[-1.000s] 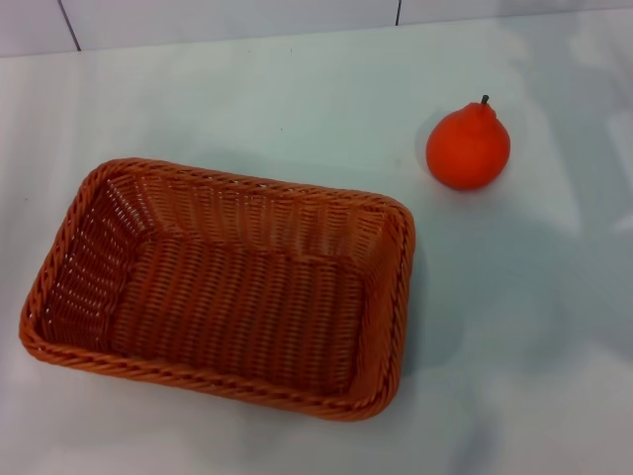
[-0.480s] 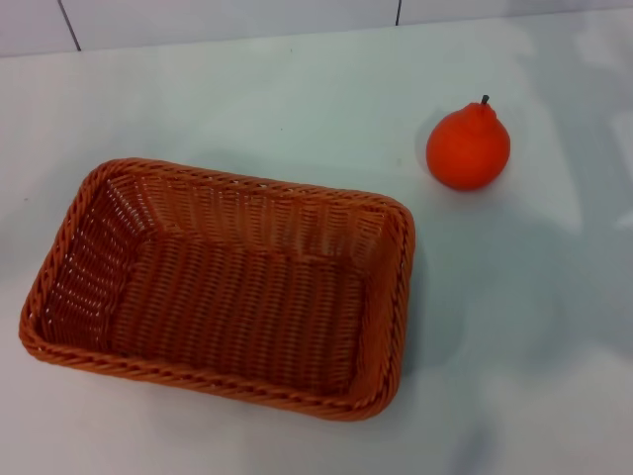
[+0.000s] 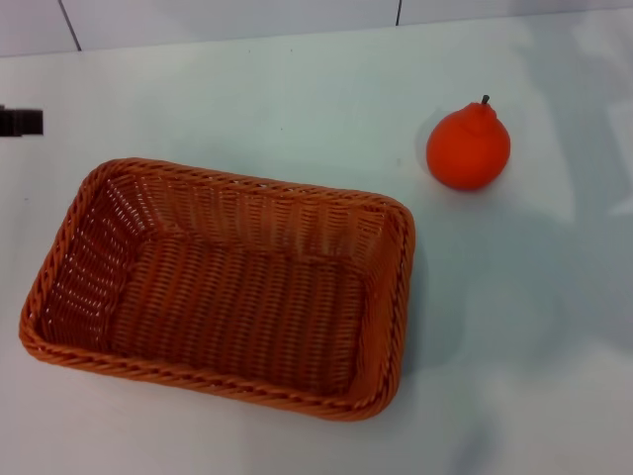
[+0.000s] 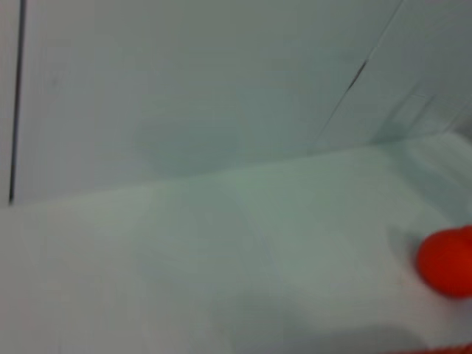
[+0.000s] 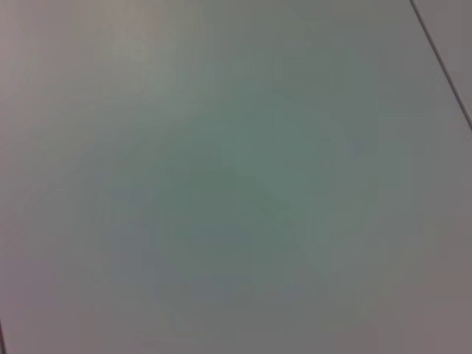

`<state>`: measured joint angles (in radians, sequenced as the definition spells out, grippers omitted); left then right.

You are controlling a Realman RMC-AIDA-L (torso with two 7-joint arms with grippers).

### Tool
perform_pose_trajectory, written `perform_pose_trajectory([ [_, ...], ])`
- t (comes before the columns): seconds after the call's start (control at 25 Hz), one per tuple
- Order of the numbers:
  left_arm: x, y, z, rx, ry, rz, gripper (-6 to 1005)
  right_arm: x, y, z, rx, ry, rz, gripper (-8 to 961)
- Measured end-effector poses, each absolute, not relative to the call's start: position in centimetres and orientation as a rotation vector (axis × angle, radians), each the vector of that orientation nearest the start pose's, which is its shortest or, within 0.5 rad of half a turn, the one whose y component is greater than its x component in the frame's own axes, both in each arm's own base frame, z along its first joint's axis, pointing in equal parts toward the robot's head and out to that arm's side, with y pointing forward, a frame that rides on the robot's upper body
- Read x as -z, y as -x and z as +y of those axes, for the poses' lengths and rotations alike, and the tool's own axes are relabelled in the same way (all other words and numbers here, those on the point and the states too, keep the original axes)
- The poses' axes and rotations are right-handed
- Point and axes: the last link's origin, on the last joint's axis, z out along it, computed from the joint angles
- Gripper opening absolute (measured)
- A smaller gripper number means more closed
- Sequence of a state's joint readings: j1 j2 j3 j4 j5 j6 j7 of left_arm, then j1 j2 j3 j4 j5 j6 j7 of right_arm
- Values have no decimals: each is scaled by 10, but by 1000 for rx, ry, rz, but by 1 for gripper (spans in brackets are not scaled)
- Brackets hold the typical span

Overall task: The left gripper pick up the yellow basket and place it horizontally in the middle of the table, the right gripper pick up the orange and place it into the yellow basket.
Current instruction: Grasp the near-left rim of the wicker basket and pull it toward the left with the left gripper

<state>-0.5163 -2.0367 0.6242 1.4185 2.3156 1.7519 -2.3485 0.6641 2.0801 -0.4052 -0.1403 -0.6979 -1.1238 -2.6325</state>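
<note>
The left gripper (image 3: 20, 121) is only a small black bit poking in at the left edge of the head view, upper left of the frame, above the table (image 3: 247, 99). You can't tell from that sliver whether its fingers are apart or together. It sits well apart from the basket (image 3: 223, 287), up and to the left of the basket's far left corner, not touching it.

The basket fills the lower left and centre of the head view. It lies flat on the table with its open side up, its long sides running roughly left to right but skewed a little, so the right end sits lower in the frame than the left. You can see the woven floor through the opening, with nothing in it.

The orange (image 3: 468, 146) stands on the table in the upper right of the head view, stem up, off past the basket's far right corner and clear of the rim. In the left wrist view you get the orange (image 4: 446, 262) again at the right edge, sitting on the white table (image 4: 221, 258) with a wall (image 4: 184, 81) behind it, plus a thin strip of basket rim (image 4: 442, 348) along the bottom right.

The right gripper doesn't show up anywhere. The right wrist view gives you just a plain pale surface with a thin dark line crossing the upper right corner.
</note>
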Motion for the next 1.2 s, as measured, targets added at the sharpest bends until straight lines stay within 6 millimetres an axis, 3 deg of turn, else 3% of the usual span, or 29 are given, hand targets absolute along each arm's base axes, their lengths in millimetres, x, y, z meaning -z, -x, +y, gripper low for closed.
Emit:
perform_pose_trajectory([
  [0.16,-131,229,344,165,2336,-1318,594,-73,-307,408,1625,726,-1357,954],
  [0.36,-113,224,349,9,2332,-1395,666,-74,-310,409,1636,744,-1349,954],
  [0.48,-105,222,352,-30,2322,-1425,795,-74,-311,410,1638,750,-1349,954],
  [1.2,-83,231,357,-188,2265,-1522,793,-76,-319,407,1661,797,-1303,955],
])
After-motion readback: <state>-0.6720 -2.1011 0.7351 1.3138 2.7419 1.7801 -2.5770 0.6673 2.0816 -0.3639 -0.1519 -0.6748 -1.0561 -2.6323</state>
